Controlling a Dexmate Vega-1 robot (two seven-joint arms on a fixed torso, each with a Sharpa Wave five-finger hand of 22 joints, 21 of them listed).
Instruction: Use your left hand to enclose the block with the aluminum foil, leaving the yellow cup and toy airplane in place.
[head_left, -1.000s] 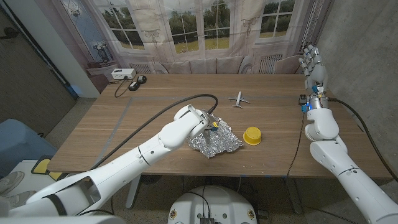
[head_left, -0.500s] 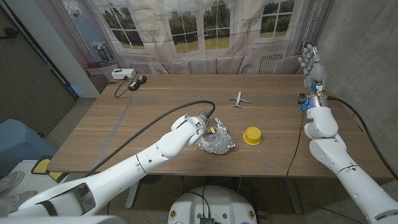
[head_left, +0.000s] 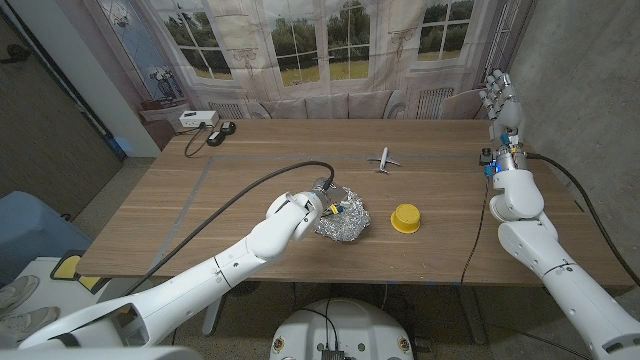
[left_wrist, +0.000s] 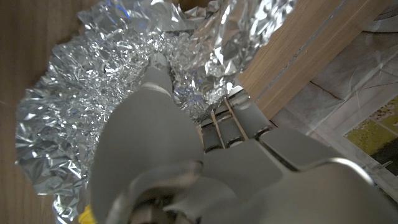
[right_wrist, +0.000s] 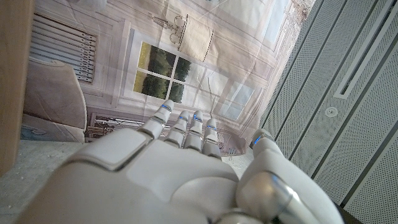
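Standing at the wooden table (head_left: 180, 210), I see the foil (head_left: 344, 222) bunched into a crinkled mound near the middle, the left hand (head_left: 322, 204) pressed into its left side. Whether those fingers pinch the sheet or only push it, I cannot tell. The foil looks light, thin and quick to tear, holding whatever crease it gets, so loose outer edges seem the best place to take hold. No corner of the block (head_left: 341, 209) peeks out on top. The yellow cup (head_left: 405, 218) sits just right; the toy airplane (head_left: 384, 160) lies farther back. The right hand (head_left: 503, 103) hangs raised, fingers apart, holding nothing.
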